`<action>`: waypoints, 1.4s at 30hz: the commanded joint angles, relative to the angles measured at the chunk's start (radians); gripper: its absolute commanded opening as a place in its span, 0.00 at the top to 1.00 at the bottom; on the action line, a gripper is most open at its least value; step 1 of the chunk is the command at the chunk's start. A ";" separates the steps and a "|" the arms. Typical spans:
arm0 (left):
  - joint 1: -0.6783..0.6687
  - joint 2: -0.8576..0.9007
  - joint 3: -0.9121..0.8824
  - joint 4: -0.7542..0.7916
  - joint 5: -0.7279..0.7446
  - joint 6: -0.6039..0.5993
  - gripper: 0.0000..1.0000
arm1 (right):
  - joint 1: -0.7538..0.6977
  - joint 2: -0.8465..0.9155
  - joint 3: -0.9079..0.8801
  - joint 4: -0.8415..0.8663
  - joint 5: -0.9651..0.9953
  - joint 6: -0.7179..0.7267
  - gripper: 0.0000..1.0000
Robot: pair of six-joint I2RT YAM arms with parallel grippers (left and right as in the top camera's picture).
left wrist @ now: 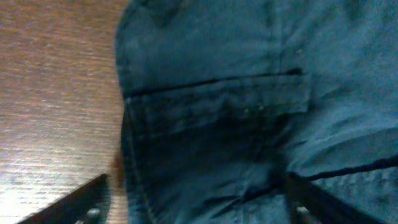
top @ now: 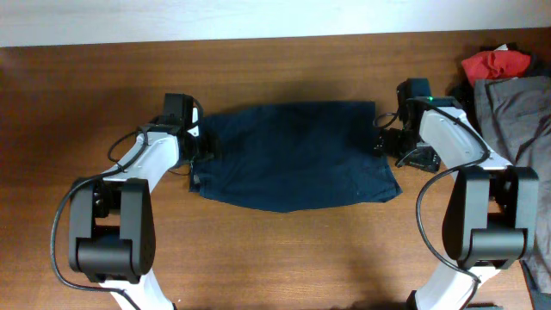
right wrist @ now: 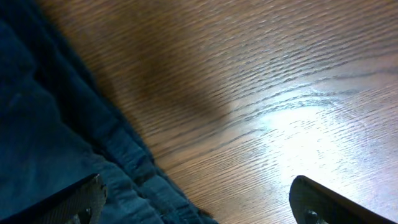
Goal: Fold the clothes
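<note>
1. Your left pincer (left wrist: 199, 208) is spread wide. One of its fingers (left wrist: 84, 205) hangs over bare counter (left wrist: 56, 93) just outside the cloth's edge, and the other is over the navy garment (left wrist: 249, 62).
2. Just ahead of that pincer lies a stitched flap (left wrist: 236, 102) on the garment. You cannot tell whether the fingers touch the cloth.
3. Your right pincer (right wrist: 199, 208) is spread as well. One finger is above the garment's hemmed edge and the other above bare wood, which runs on ahead of it.
4. From overhead, the navy garment lies flat between your two pincers, with one at each short end.
5. Beyond the right pincer, on the side away from the navy garment, a grey garment (top: 516, 112) and a red garment (top: 495, 62) lie heaped at the counter's end.
</note>
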 commanded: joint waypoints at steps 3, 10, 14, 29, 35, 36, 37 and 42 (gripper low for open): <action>0.000 0.055 -0.011 -0.008 0.066 -0.009 0.28 | -0.015 -0.023 -0.029 0.051 -0.196 -0.175 0.01; 0.001 0.055 -0.011 -0.008 0.062 -0.009 0.45 | -0.017 0.016 -0.043 0.114 -0.214 -0.197 0.01; 0.001 0.055 -0.011 -0.001 0.063 -0.009 0.50 | -0.017 0.039 -0.043 0.159 -0.240 -0.213 0.01; 0.001 0.055 -0.011 0.009 0.063 -0.009 0.61 | -0.015 0.089 -0.046 0.226 -0.287 -0.236 0.22; 0.001 0.055 -0.011 0.014 0.063 -0.010 0.61 | 0.000 0.089 -0.071 0.251 -0.309 -0.233 0.48; 0.001 0.055 -0.011 0.014 0.063 -0.010 0.61 | 0.005 0.089 -0.080 0.258 -0.312 -0.233 0.54; 0.001 0.055 -0.011 0.014 0.063 -0.010 0.61 | 0.011 0.089 -0.088 0.265 -0.313 -0.231 0.60; 0.000 0.055 -0.011 0.018 0.063 -0.010 0.61 | 0.036 0.089 -0.115 0.288 -0.319 -0.193 0.89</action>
